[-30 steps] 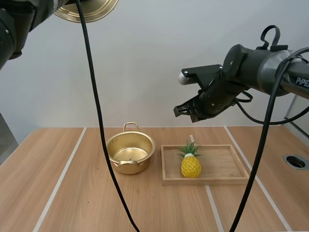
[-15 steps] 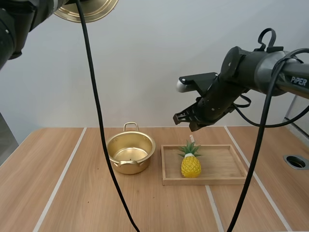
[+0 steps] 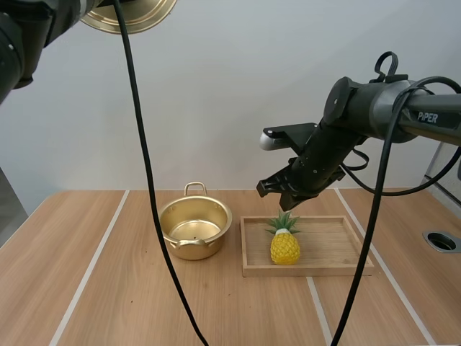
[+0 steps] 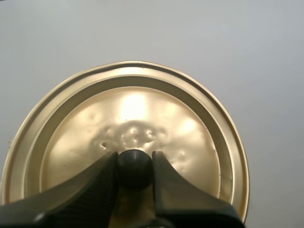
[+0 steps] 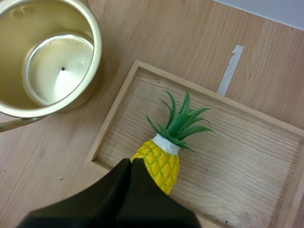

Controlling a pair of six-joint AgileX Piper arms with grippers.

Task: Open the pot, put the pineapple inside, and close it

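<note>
From above, we see the open pot [image 3: 195, 229] on the bench [image 3: 108, 303], just left of the tray [image 3: 310, 272]. The pineapple [image 3: 284, 245] is at the tray's left end, our right gripper [image 3: 265, 187] hangs in the air above it, and the lid [image 3: 130, 14] is held high on the left arm's side. At the left wrist, our left gripper [image 4: 135, 161] pinches the lid's black knob [image 4: 135, 170]. At the right wrist, the right gripper's fingers [image 5: 118, 190] lie pressed together, empty, over the pineapple.

Left arm [image 3: 29, 29]: raised high, well up and left of the pineapple [image 3: 284, 245].
Left gripper [image 4: 135, 164]: tips pinch the knob of the lid [image 4: 142, 109].
Right arm [image 3: 374, 108]: wrist bent down towards the pineapple.
Right gripper [image 5: 129, 166]: fingers together as one wedge, just above the pineapple, not touching it.
</note>
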